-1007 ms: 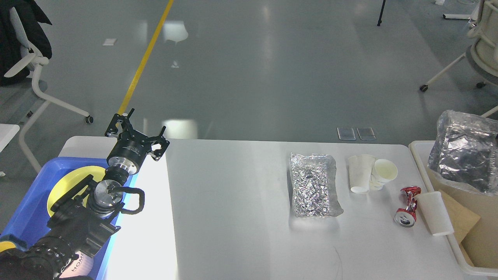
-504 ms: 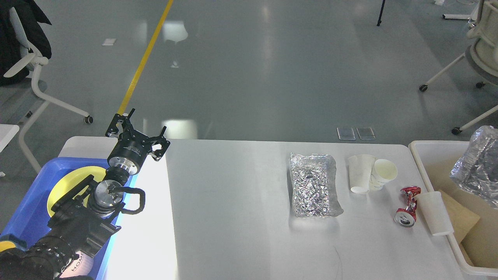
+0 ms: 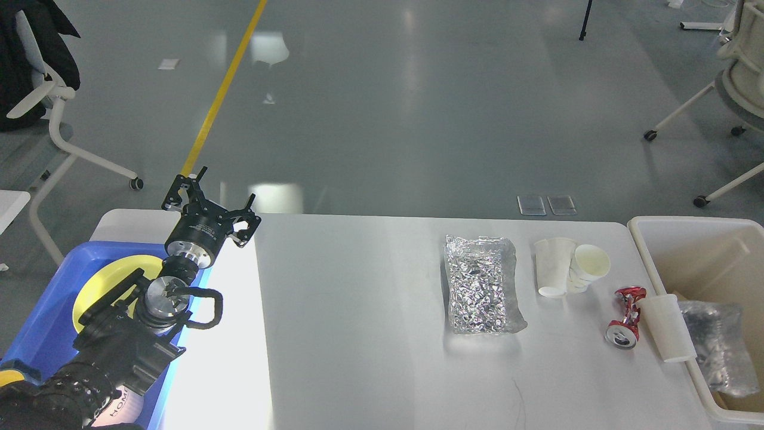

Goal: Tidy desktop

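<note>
The desktop point(image 3: 370, 334) is a wide white-grey tabletop. On its right half lie a crumpled silver foil bag point(image 3: 480, 283), several white paper cups point(image 3: 567, 264), a crushed red can point(image 3: 624, 316) and a tipped white cup point(image 3: 667, 328) against the bin rim. My left gripper point(image 3: 210, 200) is open and empty, held above the table's far left edge beside the blue tray point(image 3: 42, 322). My right gripper is out of view. A second silver foil bag point(image 3: 716, 346) lies inside the beige bin point(image 3: 662, 230).
The blue tray holds a yellow plate point(image 3: 104, 280). The beige bin stands at the table's right end with brown cardboard inside. Office chairs point(image 3: 42, 101) stand on the floor at far left and far right. A yellow line point(image 3: 221, 89) runs across the floor.
The silver foil bag that was high over the beige bin has dropped and now lies inside it. My left arm has not moved.
</note>
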Robot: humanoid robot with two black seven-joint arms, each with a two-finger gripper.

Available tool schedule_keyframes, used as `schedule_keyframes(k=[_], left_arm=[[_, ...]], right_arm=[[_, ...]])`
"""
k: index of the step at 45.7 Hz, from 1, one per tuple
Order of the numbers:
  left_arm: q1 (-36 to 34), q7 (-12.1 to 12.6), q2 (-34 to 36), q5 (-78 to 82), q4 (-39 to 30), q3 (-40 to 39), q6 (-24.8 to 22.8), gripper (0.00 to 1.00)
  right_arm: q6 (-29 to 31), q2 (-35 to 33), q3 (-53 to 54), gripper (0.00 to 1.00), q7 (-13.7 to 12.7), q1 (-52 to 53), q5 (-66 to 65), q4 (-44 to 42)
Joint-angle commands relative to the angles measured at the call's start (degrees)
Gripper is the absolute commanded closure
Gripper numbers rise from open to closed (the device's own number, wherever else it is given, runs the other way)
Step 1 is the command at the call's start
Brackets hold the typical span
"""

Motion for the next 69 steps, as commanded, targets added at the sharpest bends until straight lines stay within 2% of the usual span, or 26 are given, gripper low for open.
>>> schedule_keyframes(k=[1, 5, 9, 19, 24, 27, 32, 42, 52, 63, 69], left_arm=[[0.01, 0.00, 0.00, 0.00, 0.00, 0.05, 0.00, 0.02], [-0.08, 0.00, 0.00, 0.00, 0.00, 0.05, 0.00, 0.02], [-0.08, 0.00, 0.00, 0.00, 0.00, 0.05, 0.00, 0.02], [-0.08, 0.00, 0.00, 0.00, 0.00, -0.04, 0.00, 0.02], [-0.08, 0.00, 0.00, 0.00, 0.00, -0.04, 0.00, 0.02], [-0.08, 0.00, 0.00, 0.00, 0.00, -0.04, 0.00, 0.02], [0.01, 0.00, 0.00, 0.00, 0.00, -0.04, 0.00, 0.02], [0.01, 0.00, 0.09, 0.00, 0.00, -0.04, 0.00, 0.02], [0.01, 0.00, 0.09, 0.00, 0.00, -0.13, 0.00, 0.02], [0.01, 0.09, 0.09, 0.00, 0.00, -0.04, -0.18, 0.02], [0.01, 0.00, 0.09, 0.00, 0.00, -0.04, -0.35, 0.02]], right_arm=[[0.07, 0.59, 0.15, 0.00, -0.01, 0.50, -0.07, -0.17], [1.12, 1.91, 0.15, 0.00, -0.01, 2.08, -0.07, -0.34], [3.75, 2.09, 0.41, 0.00, 0.08, 7.87, -0.07, 0.88], [20.97, 3.41, 0.15, 0.00, 1.30, 27.29, -0.51, 9.66], [30.90, 3.50, 0.06, 0.00, 3.76, 38.54, -1.30, 18.18], [35.83, 3.41, 0.06, 0.00, 4.47, 46.17, -3.75, 27.03], [39.70, 2.45, 0.06, 0.00, 4.47, 56.56, -8.94, 42.60], [41.82, 1.30, -0.20, 0.00, 3.77, 69.40, -18.88, 68.10], [41.03, 1.48, -1.78, 0.00, 3.42, 75.38, -19.23, 86.92], [35.58, 0.86, -4.33, 0.00, 3.50, 74.68, -19.50, 86.67], [35.40, -2.65, -5.03, 0.00, 3.50, 67.40, -19.85, 79.04]])
